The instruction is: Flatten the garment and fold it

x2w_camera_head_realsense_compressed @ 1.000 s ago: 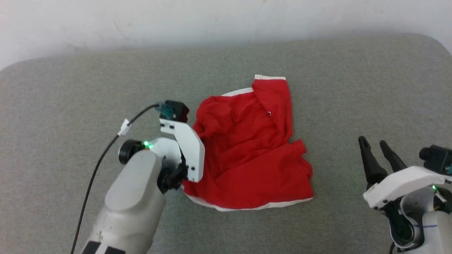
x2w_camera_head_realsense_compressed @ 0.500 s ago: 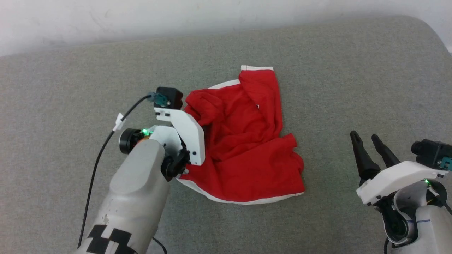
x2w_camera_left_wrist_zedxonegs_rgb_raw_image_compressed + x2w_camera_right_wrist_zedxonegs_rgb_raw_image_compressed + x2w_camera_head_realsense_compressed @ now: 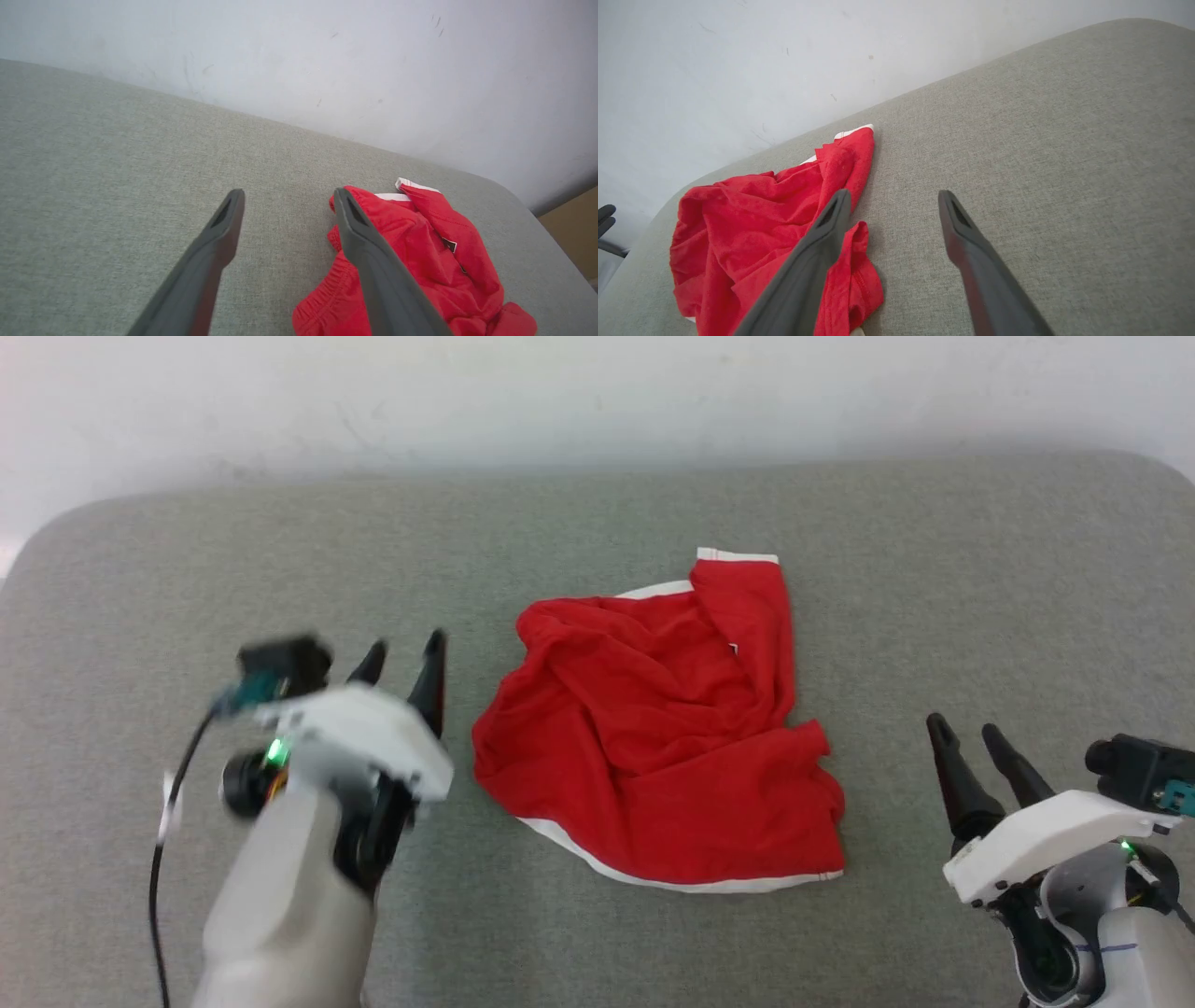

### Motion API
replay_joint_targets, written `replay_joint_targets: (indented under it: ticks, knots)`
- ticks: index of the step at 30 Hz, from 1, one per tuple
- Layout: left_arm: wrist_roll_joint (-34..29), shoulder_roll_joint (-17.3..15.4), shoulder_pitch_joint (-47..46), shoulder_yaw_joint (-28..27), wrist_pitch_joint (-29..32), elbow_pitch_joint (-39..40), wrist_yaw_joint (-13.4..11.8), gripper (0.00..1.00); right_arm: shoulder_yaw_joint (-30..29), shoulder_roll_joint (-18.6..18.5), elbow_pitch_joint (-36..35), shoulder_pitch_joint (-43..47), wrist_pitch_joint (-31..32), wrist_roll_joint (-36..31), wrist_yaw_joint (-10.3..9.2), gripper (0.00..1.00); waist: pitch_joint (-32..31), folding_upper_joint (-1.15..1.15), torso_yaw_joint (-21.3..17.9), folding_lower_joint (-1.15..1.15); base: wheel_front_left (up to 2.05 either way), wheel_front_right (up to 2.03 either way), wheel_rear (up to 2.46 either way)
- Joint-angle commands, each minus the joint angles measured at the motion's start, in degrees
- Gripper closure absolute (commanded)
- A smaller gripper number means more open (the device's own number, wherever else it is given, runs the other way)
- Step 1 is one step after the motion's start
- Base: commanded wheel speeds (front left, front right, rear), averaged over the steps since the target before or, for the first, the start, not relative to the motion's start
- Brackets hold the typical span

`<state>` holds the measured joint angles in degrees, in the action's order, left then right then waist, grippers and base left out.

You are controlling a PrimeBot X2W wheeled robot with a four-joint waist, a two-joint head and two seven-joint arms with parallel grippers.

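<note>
The red shorts (image 3: 667, 756) lie crumpled in a heap near the middle of the grey table (image 3: 887, 579). A white band (image 3: 672, 882) curves along their near edge, and one leg reaches toward the wall (image 3: 597, 401). The left end effector (image 3: 406, 649) hangs just beside the heap's left side, jaws spread wide and empty. The right end effector (image 3: 962, 728), equally wide open and holding nothing, sits well off to the right.
</note>
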<state>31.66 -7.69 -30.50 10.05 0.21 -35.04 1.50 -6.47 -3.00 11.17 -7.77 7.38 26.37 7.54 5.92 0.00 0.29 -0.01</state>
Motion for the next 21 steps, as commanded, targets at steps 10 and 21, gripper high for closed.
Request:
replay_joint_targets:
  ticks: [10,21]
  knots:
    - [-6.37,-0.76,21.31,-4.59,-15.06,20.55,-7.01,0.0,0.81,0.13,-0.15,1.83,7.56,-7.24,-0.05,0.0,-1.69,0.0,2.58,0.01,0.0,0.0,0.0]
    - [-9.97,3.16,28.46,-7.37,-15.2,30.98,-6.76,0.0,9.64,-0.03,4.41,-9.4,30.74,-21.96,-0.05,0.0,0.23,0.0,4.51,0.01,0.0,0.0,0.0]
